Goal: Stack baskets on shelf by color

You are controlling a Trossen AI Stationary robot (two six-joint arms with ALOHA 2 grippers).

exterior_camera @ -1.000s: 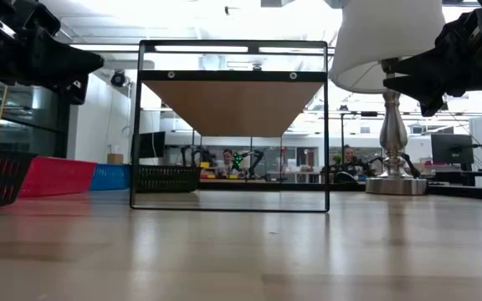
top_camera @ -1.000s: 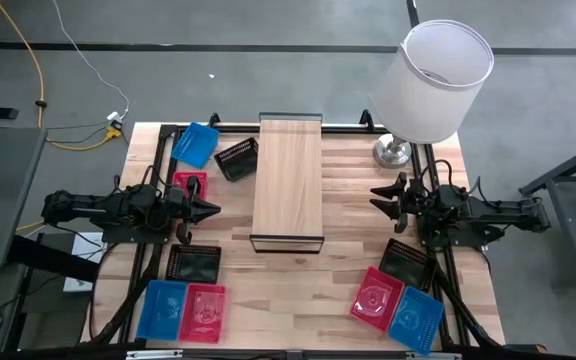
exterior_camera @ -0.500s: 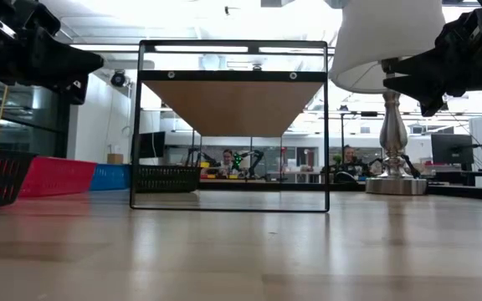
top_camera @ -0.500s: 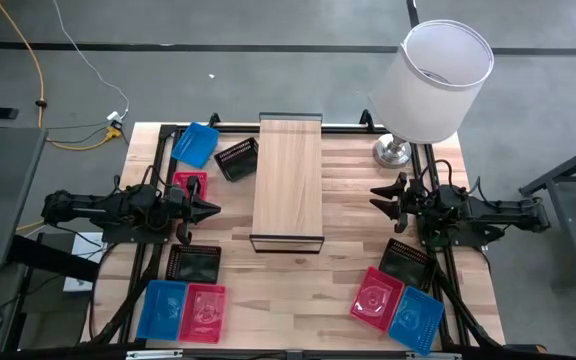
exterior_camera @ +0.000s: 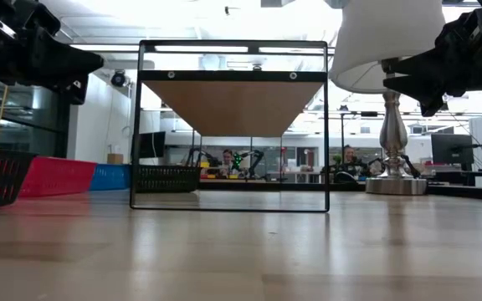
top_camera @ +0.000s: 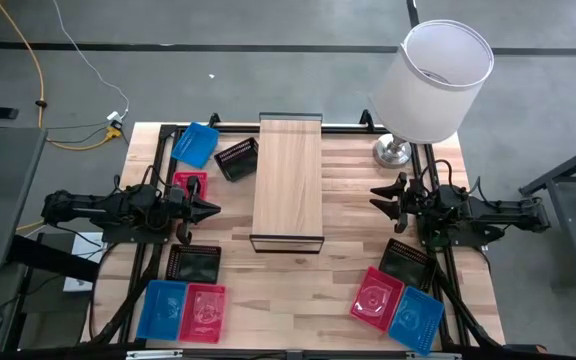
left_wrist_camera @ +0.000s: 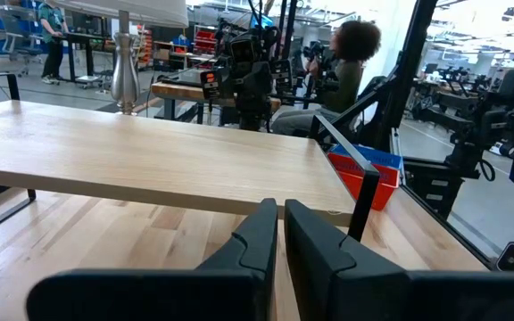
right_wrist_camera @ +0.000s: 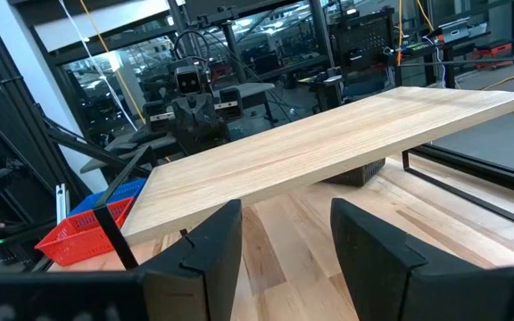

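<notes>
Baskets: nine are lying on the table (top_camera: pixel 298 285), none on the shelf (top_camera: pixel 288 180). Counted by colour: three blue (top_camera: pixel 196 143) (top_camera: pixel 162 309) (top_camera: pixel 415 320), three red (top_camera: pixel 189 184) (top_camera: pixel 203 312) (top_camera: pixel 376 296), three black (top_camera: pixel 236 158) (top_camera: pixel 193 264) (top_camera: pixel 405 262) — nine in all. Six are sitting on the left half, three by the front right corner. The shelf is standing mid-table, its plank bare.

Left gripper (top_camera: pixel 208 209) is hovering just left of the shelf, fingers (left_wrist_camera: pixel 257 236) pressed together, grasping nothing. Right gripper (top_camera: pixel 378 196) is hovering right of the shelf, fingers (right_wrist_camera: pixel 212 236) partly open, grasping nothing.

Open tabletop is lying between each gripper and the shelf. A lamp (top_camera: pixel 430 85) is occupying the far right corner.
</notes>
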